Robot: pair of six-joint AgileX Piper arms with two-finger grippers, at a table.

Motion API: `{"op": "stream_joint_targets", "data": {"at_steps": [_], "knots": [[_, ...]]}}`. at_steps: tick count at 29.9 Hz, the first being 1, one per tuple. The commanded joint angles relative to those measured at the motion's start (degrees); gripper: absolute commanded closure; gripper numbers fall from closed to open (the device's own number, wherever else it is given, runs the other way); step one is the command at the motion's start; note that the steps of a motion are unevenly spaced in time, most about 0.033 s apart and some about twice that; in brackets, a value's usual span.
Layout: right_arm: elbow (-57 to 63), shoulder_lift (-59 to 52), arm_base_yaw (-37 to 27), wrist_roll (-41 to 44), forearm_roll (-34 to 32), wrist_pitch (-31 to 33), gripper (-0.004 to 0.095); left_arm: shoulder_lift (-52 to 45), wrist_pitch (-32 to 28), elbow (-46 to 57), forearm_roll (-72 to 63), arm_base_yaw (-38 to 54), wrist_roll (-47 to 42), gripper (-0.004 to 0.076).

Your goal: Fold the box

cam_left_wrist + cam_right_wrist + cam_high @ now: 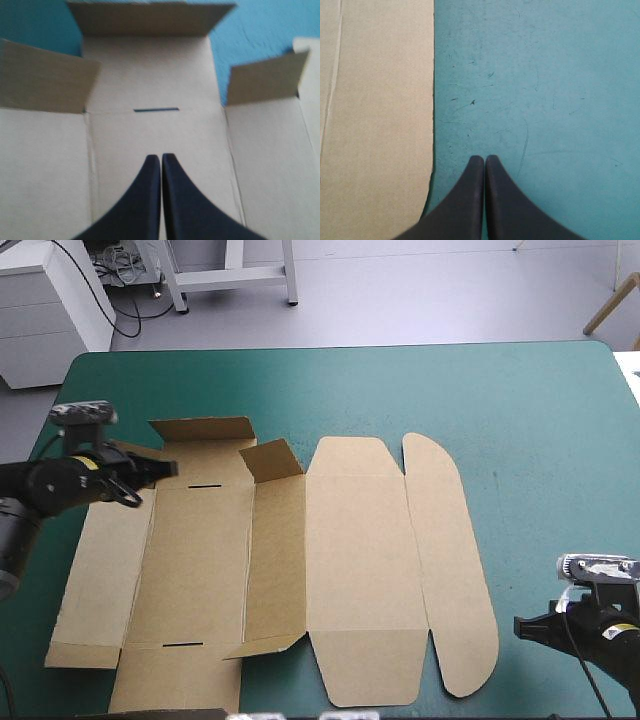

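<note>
At the desk's point(330, 350) near right corner, the right jaws are pressed together over bare teal-green cover point(540, 400), just beside the rounded edge of the box point(350, 560). The box, a creased brown board sheet with two narrow slots point(205, 485), is spread flat across the desk's left and middle, reaching its near edge. Farther off, the left jaws are pressed together, empty, above its left panels, where short flaps point(272, 460) are tilted up. Open cover is seen to its right and beyond.
</note>
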Motion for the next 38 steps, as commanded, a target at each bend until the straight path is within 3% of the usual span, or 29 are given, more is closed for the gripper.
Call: {"op": "stream_joint_targets", "data": {"at_steps": [1,5,8,16,29,32,38], "knots": [[-1.25,0.17,-0.29,-0.58,1.25,-2.42,0.0922,1.16,0.33,-6.15,-7.43,11.96,3.77,0.0729],[-1.25,0.17,-0.08,-0.58,1.25,-2.42,0.0922,2.45,4.13,-7.00,-15.69,24.33,10.51,0.0730],[-1.25,0.17,0.90,-0.58,1.25,-2.42,0.0922,2.61,10.45,-7.00,-20.09,32.93,17.96,0.0730],[-1.25,0.17,2.10,-0.58,1.25,-2.42,0.0922,2.61,26.76,-7.00,-21.09,51.62,28.06,0.0729],[-1.25,0.17,2.60,-0.58,1.25,-2.42,0.0922,2.20,26.43,-6.53,-20.57,54.27,31.69,0.0725],[-1.25,0.17,2.60,-0.58,1.25,-2.42,0.0922,2.20,26.43,-6.53,-20.20,54.27,31.69,0.0612],[-1.25,0.17,2.75,-0.58,1.25,-2.42,0.0922,2.20,26.43,-6.53,-20.17,54.17,31.69,0.0088]]}}
